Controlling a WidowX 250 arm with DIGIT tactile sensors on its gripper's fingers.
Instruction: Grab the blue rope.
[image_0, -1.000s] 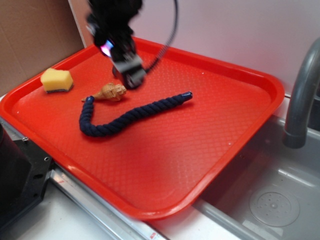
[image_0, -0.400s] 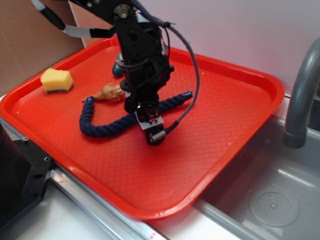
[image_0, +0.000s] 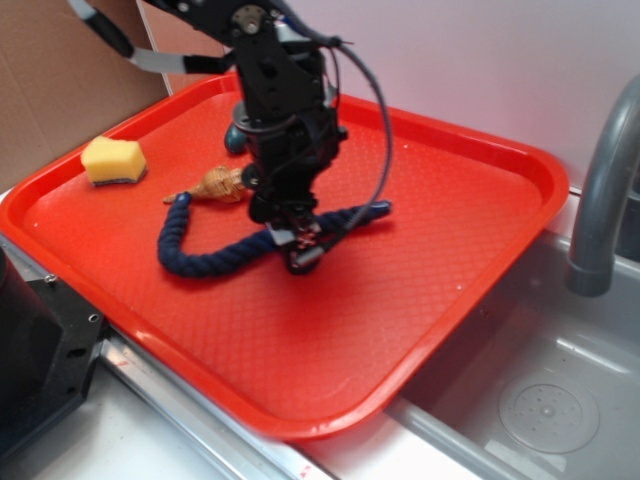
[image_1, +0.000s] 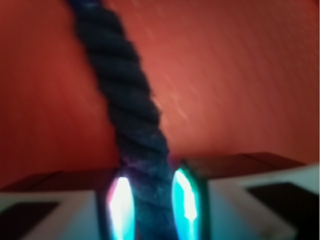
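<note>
**Clamping the rope mid-length**

Looking through the wrist camera, I see the rope (image_1: 132, 130) running straight between the two fingers, with a lit pad (image_1: 121, 207) pressed against each side of the twisted cord. My gripper (image_0: 302, 250) is closed on it, roughly at the middle of its length.

From the exterior view, the rope (image_0: 205, 262) lies across the red tray (image_0: 450, 300), curving from a hooked end on the left to a capped end on the right. A tan shell-like piece (image_0: 220, 184) sits just beside the hooked end. A yellow sponge (image_0: 113, 160) rests near the tray's left corner, well apart from the rope. A grey faucet (image_0: 600, 190) stands over the sink at the right.
</note>
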